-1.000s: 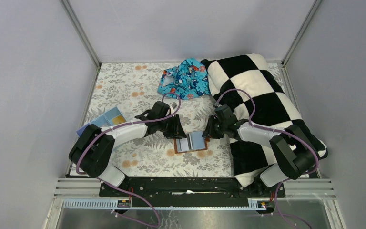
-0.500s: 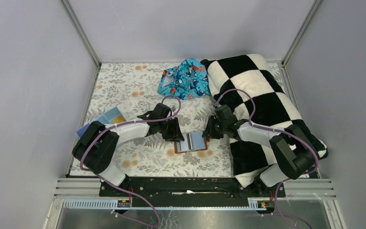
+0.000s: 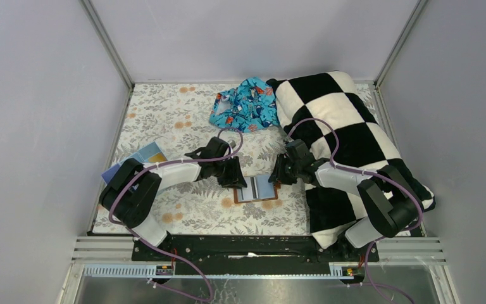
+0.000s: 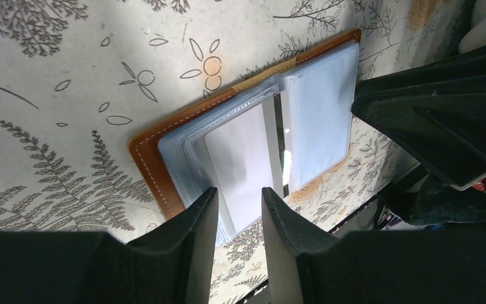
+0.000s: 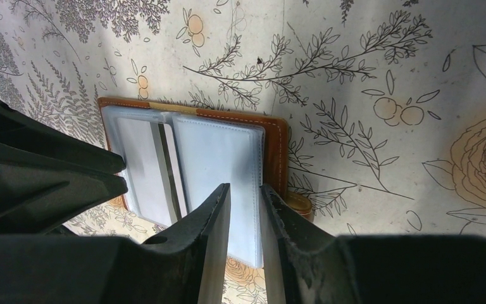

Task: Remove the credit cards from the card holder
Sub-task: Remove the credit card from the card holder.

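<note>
We read this as lab robot cell: plain grey walls [image 3: 31, 114], metal frame posts [image 3: 106, 43] at corners, robot arms [image 3: 164, 172] bolted to black rail [image 3: 247, 244], patterned cloth [image 3: 164, 107] as work surface.

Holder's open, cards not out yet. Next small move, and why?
Probably lower the left fingers and close them on the edge of the striped card. The card holder lies open flat, that edge lines up with the finger gap, and the right fingers hover over the other half to steady it.
</note>
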Controlling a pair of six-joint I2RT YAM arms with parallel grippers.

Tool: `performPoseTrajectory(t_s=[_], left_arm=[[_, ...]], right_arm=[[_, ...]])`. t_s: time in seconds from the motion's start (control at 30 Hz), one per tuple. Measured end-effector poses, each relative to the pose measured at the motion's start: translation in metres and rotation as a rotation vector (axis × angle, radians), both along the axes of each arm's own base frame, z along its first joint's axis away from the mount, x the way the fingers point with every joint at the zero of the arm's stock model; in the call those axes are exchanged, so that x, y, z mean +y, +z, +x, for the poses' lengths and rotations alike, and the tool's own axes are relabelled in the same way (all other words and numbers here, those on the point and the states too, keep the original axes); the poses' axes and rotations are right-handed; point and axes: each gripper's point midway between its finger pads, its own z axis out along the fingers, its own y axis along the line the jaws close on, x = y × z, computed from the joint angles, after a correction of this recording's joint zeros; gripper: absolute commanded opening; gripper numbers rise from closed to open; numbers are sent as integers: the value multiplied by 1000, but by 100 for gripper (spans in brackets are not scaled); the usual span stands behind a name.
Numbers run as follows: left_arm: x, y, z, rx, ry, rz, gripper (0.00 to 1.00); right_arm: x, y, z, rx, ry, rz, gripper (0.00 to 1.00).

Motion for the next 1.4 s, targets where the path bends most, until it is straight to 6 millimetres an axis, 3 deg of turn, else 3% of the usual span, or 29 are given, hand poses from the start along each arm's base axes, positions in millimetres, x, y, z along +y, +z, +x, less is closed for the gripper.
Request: performPoseTrajectory(t_s=[0.3, 0.87, 1.4], left_arm=[[-10, 1, -1, -25, -27, 37, 35], [-10, 0, -1, -21, -27, 61, 35], [-32, -1, 0, 14, -23, -64, 35]], right_arm=[[0, 0, 0, 0, 0, 0, 31], [0, 0, 0, 0, -1, 0, 32], [12, 14, 0, -46, 30, 99, 34]])
